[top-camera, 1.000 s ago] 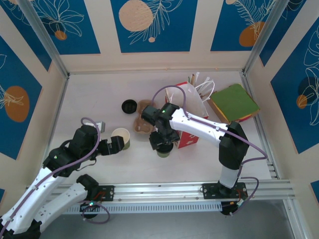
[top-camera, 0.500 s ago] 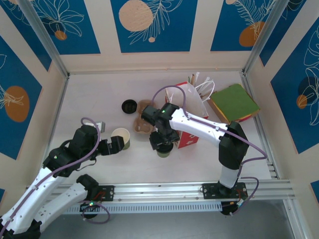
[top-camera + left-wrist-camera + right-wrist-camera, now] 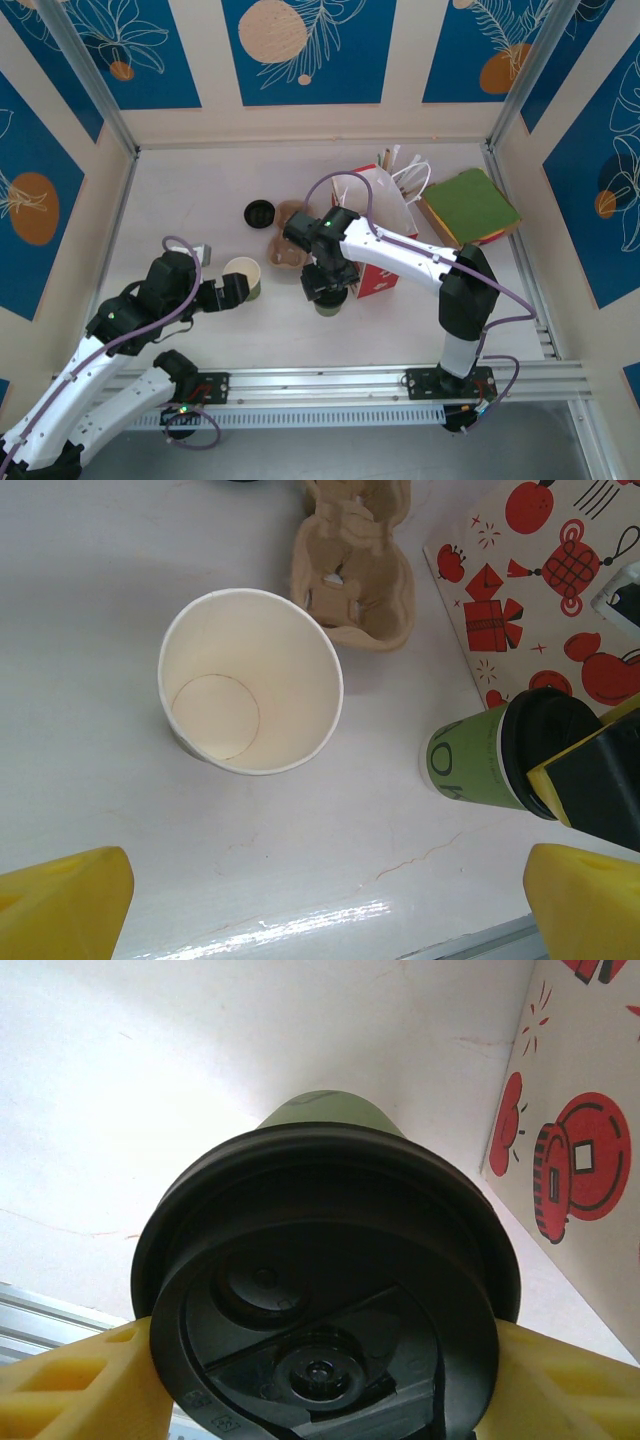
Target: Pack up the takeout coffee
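The takeout coffee (image 3: 328, 303), a small green cup with a black lid (image 3: 320, 1290), stands on the table beside the red-and-white bag (image 3: 385, 235). My right gripper (image 3: 325, 288) is down over it from above. Its yellow fingers (image 3: 90, 1385) press against both sides of the lid rim. The left wrist view shows the same cup (image 3: 470, 765) at the right with the right gripper's finger on its lid. My left gripper (image 3: 236, 291) hovers open just near of a lidless green cup (image 3: 250, 680) with a cream inside, holding nothing.
A brown cardboard cup carrier (image 3: 288, 235) lies behind the two cups, against the bag. A loose black lid (image 3: 259, 212) sits further back. A green box (image 3: 468, 205) lies at the back right. The bag's printed side (image 3: 590, 1140) is close on the right of the coffee.
The right gripper's fingers have drawn in around the coffee's lid. Neither arm nor the cup has moved otherwise.
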You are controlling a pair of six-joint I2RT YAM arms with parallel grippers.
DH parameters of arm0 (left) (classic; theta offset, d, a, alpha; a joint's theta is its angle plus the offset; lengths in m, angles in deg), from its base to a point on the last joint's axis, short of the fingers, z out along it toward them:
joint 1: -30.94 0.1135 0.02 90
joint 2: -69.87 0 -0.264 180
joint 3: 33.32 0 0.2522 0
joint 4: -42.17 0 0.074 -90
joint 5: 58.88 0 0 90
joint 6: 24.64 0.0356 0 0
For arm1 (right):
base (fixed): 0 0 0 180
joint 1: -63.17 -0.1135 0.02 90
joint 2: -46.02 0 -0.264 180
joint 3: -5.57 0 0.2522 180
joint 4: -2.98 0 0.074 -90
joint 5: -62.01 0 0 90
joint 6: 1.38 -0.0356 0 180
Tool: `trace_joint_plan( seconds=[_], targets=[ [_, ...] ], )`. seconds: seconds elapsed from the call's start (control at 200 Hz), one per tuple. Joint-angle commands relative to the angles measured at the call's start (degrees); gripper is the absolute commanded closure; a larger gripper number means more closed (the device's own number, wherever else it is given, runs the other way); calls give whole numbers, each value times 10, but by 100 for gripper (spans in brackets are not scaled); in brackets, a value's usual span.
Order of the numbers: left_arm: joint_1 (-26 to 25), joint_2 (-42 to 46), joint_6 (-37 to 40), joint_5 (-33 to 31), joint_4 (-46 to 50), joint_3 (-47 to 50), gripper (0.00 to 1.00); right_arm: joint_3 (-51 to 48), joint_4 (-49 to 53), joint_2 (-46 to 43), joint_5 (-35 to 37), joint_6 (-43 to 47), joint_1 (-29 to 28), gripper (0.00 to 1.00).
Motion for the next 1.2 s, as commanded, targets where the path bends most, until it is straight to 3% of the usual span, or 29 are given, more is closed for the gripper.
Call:
trace_joint_plan(
  seconds=[0.0,1.195],
  targets=[
    [-4,4,13,4,7,-11,0,-1,0,19,-26,0,-3,35],
    [-3,-5,5,-21,-18,-26,0,63,80,-71,19,-30,-37,35]
  ],
)
